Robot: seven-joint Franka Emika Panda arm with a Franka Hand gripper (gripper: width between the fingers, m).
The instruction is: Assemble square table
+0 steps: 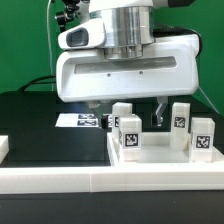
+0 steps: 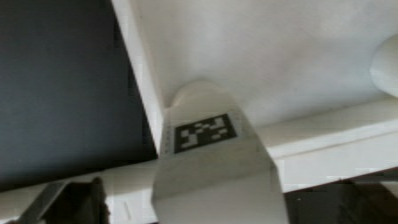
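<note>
- Black desk (image 1: 30, 120) fills the scene, with green showing behind it at the far edges.
- Nearest, a low white border wall (image 1: 100, 182) runs along the front edge.
- Just behind it the slab (image 1: 160, 155) lies flat with four legs standing upright on it: leg one (image 1: 129, 136), leg two (image 1: 121, 114), leg three (image 1: 181, 116), leg four (image 1: 202, 137). Most legs look screwed in already, I judge.
- Above and behind them hangs the hand (image 1: 125, 108), fingers spread wide, gripping nothing. The wrist view shows one tagged leg (image 2: 208, 135) close below, over a white surface.
- Farther back lies one marker board (image 1: 78, 120).
- Risk: the legs stand near each other, so a finger coming down could clip a neighbour and jar it, or strain the chosen leg if the jaws close off-centre.
- Count: one slab, four legs, one wall, one board.
</note>
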